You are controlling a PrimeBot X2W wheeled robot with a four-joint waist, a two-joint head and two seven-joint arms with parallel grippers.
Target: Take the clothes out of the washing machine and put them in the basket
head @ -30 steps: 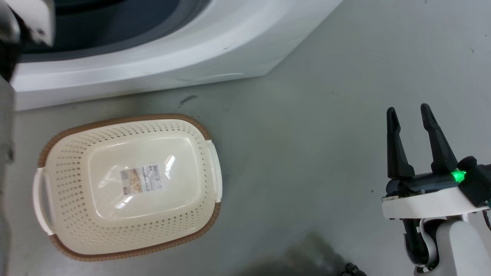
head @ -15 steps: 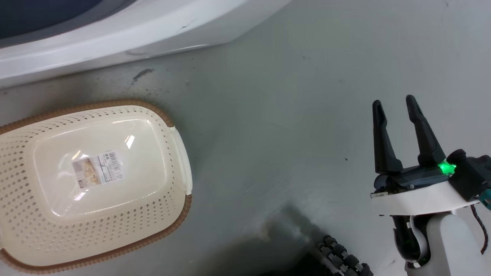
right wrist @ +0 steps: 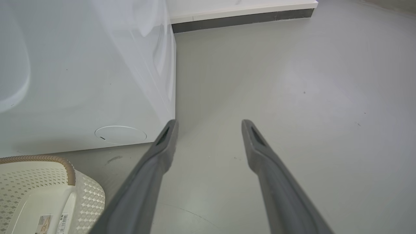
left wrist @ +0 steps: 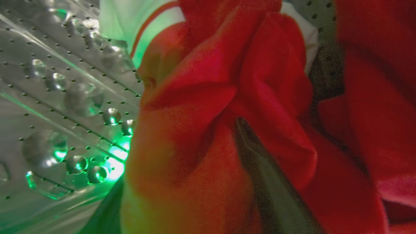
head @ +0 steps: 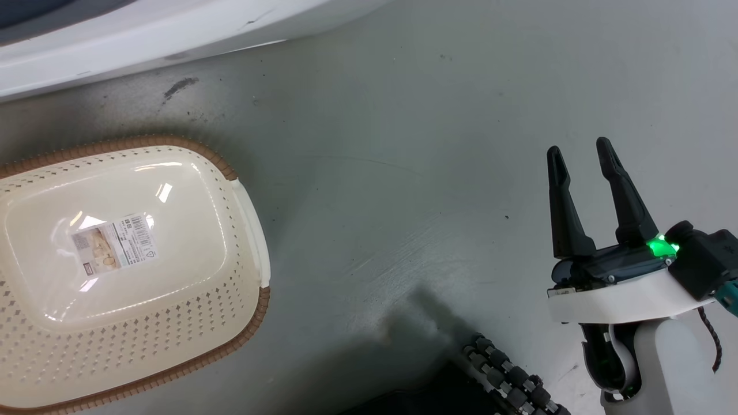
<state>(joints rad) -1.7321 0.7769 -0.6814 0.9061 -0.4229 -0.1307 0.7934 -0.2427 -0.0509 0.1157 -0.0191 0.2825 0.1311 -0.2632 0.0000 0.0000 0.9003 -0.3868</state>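
Note:
Bright red clothes lie bunched in the washing machine's perforated steel drum; a white piece with a red stripe shows behind them. My left gripper is pushed into the red fabric with its jaws apart. One dark finger shows and cloth covers the other. The cream basket with a brown rim stands on the floor before the white washing machine, holding nothing but a label. My right gripper hangs open over bare floor, right of the basket and the washing machine.
Grey floor stretches between the basket and my right arm. A black ribbed wheel of my base shows at the bottom edge. A white ledge with a dark skirting runs behind the machine.
The head camera has swung, so basket and washer now sit further left and up in the picture. The right gripper stays open in much the same pose.

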